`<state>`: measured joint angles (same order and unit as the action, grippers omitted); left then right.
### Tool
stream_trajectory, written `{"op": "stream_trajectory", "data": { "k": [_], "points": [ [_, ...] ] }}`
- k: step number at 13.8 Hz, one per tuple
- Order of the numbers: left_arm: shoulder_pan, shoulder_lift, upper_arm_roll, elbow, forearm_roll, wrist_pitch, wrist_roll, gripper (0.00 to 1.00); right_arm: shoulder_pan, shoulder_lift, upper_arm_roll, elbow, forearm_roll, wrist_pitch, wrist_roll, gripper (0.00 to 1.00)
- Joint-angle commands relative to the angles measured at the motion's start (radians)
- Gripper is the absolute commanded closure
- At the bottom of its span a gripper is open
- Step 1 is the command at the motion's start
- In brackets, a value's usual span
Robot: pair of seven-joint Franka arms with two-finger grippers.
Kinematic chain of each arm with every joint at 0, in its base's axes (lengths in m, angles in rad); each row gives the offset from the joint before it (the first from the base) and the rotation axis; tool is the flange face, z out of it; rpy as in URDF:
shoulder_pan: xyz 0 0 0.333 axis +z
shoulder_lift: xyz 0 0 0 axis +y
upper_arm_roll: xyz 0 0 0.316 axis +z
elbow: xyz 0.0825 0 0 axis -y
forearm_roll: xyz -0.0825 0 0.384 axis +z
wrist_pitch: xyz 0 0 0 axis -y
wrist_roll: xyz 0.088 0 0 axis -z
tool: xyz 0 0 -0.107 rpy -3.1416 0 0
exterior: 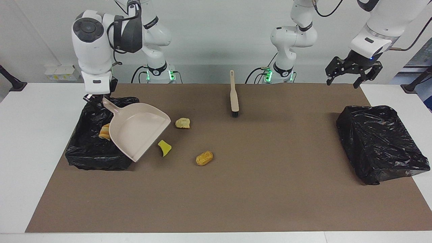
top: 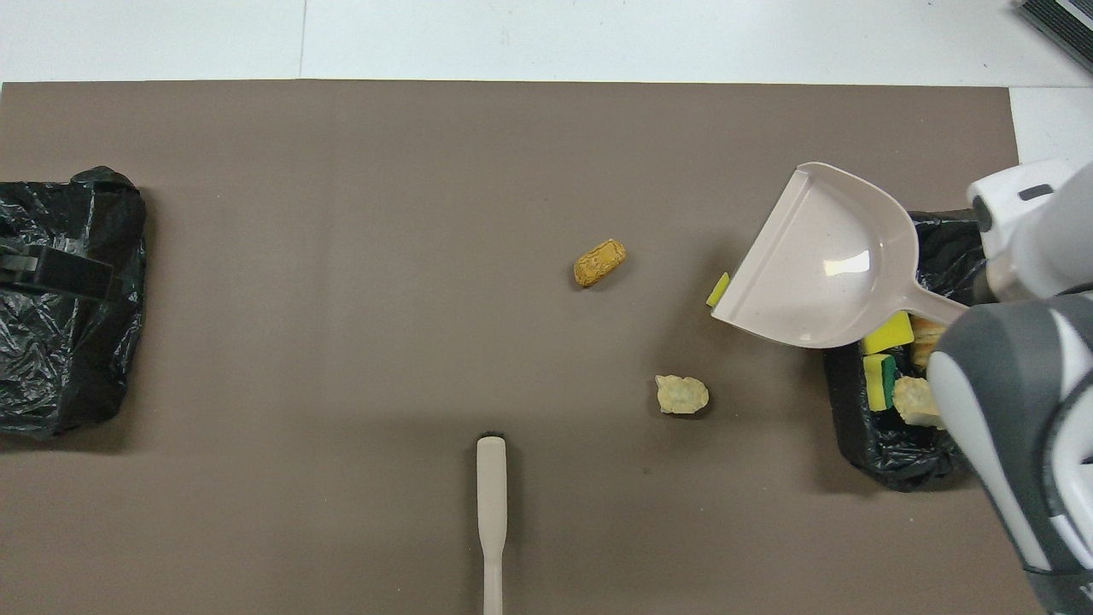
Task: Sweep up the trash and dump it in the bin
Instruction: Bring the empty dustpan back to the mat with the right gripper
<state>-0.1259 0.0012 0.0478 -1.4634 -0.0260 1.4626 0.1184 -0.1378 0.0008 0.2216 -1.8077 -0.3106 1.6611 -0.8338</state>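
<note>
Right pincer (exterior: pixel 95 98) pinching handle of beige plastic dustpan (exterior: pixel 136 130), pan raised over edge of black-lined bin (exterior: pixel 89 153) holding scraps. On brown surface (exterior: pixel 236 189) near bin: yellow sponge bit (exterior: pixel 164 147), pale tan chunk (exterior: pixel 182 123), orange-brown lump (exterior: pixel 204 158). Beige brush (exterior: pixel 233 94) lying nearer robots. Left pincer (exterior: pixel 353 72) spread, empty, waiting above second black bag-covered bin (exterior: pixel 379 143).

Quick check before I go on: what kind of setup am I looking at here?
Most likely a robotics lab test bench, not a real kitchen: two arms bolted at a white table covered by a brown mat, bare walls, and staged props, namely scraps of trash, a hand brush and bag-lined bins.
</note>
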Motion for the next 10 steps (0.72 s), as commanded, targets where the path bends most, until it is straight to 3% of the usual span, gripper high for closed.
{"op": "stream_trajectory", "data": {
  "k": [1,5,10],
  "points": [
    [0.003,-0.013,0.004,-0.003,0.008,-0.013,-0.002,0.00,0.091,0.050,0.002,-0.010,0.063,0.049,0.238,1.00],
    [0.005,-0.021,0.006,-0.003,0.006,-0.030,0.000,0.00,0.219,0.122,0.002,0.002,0.076,0.158,0.532,1.00],
    [0.005,-0.023,0.006,-0.009,0.008,-0.025,0.004,0.00,0.314,0.127,0.002,0.027,0.153,0.197,0.832,1.00]
  ]
}}
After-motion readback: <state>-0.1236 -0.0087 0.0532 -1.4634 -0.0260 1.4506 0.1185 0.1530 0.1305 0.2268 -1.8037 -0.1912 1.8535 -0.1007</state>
